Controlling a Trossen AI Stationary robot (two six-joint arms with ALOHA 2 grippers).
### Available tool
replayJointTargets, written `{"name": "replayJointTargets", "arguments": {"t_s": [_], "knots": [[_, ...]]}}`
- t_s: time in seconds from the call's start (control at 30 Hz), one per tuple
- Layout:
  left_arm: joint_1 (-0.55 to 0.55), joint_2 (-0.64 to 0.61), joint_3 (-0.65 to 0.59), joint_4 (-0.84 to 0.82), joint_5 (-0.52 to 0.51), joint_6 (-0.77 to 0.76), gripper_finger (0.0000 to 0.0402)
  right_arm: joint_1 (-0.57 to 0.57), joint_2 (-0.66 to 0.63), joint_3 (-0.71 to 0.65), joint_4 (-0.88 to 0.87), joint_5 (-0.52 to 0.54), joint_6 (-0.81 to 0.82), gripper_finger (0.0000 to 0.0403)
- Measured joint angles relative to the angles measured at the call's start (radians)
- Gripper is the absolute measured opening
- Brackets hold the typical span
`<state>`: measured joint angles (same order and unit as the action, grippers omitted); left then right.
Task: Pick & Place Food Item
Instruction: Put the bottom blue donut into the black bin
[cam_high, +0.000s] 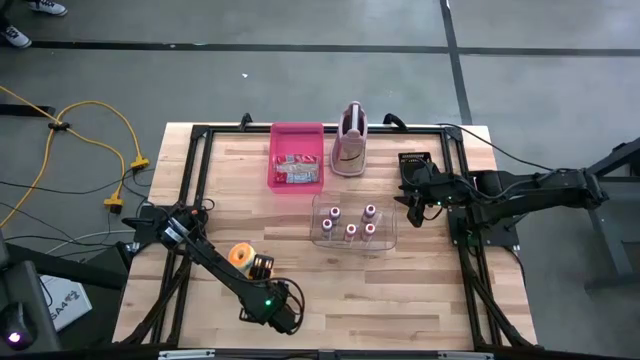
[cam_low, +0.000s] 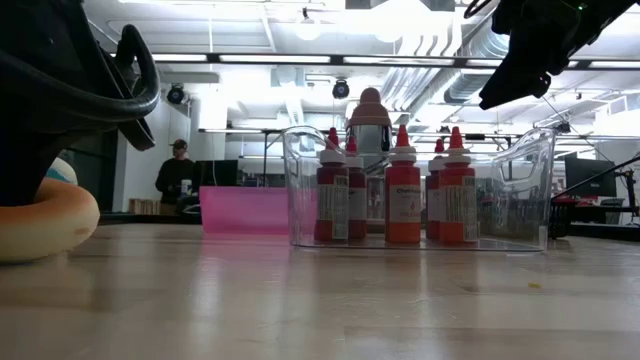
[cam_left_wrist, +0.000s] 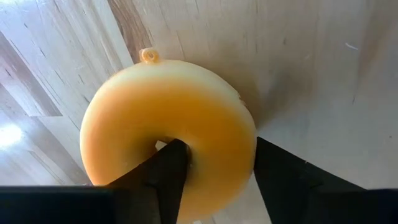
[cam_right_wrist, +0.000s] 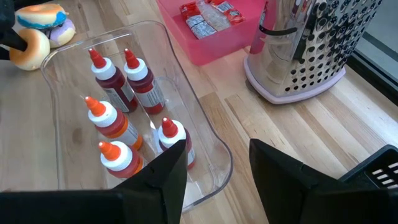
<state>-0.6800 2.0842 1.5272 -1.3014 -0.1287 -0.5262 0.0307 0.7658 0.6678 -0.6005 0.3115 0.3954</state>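
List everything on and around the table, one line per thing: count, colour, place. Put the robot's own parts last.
Donuts: at least two, one plain tan-orange, one iced, front left of the table.
Sauce bottles: five, red and orange contents with white-and-red caps, upright in the bin.
Clear bin: one, transparent, table centre.
Pink tray: one, pink, back of the table, holding small packets.
Grater: one, metal with pink base, right of the pink tray.
Cables: several, yellow and black, on the floor left of the table.
Person: one, dark clothing, in the room behind.
Left gripper: one finger in the plain donut's hole, the other outside its ring.
Right gripper: raised beside the bin's right end, holding nothing.
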Motion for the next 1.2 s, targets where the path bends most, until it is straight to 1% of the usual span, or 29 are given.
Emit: {"name": "replayJointTargets", "arguments": {"t_s": [0.13,0.27,0.47,0.63,0.73,0.9,1.07,1.2], "knots": [[0.000,0.000,0.000,0.000,0.000,0.000,0.0142,0.000,0.000,0.000,0.000,0.000,0.000,0.0161],[0.000,0.000,0.000,-0.001,0.000,-0.001,0.0126,0.000,0.000,0.000,0.000,0.000,0.000,0.0161],[0.002,-0.009,0.004,-0.013,0.002,-0.002,0.0122,0.000,0.000,0.000,0.000,0.000,0.000,0.0161],[0.027,-0.078,0.009,-0.008,0.009,-0.031,0.0122,0.000,0.000,0.000,0.001,0.000,0.000,0.0161],[0.052,-0.129,0.010,0.031,0.007,-0.054,0.0122,0.000,0.000,0.000,0.001,0.000,0.000,0.0161],[0.096,-0.202,0.010,0.180,-0.002,-0.044,0.0122,0.000,0.000,0.000,0.001,0.000,0.000,0.0161],[0.154,-0.244,0.011,0.360,-0.004,0.035,0.0122,0.000,0.000,0.000,0.001,0.000,0.000,0.0161],[0.200,-0.268,0.011,0.519,0.042,0.113,0.0122,0.000,0.000,0.000,0.001,0.000,0.000,0.0161]]}}
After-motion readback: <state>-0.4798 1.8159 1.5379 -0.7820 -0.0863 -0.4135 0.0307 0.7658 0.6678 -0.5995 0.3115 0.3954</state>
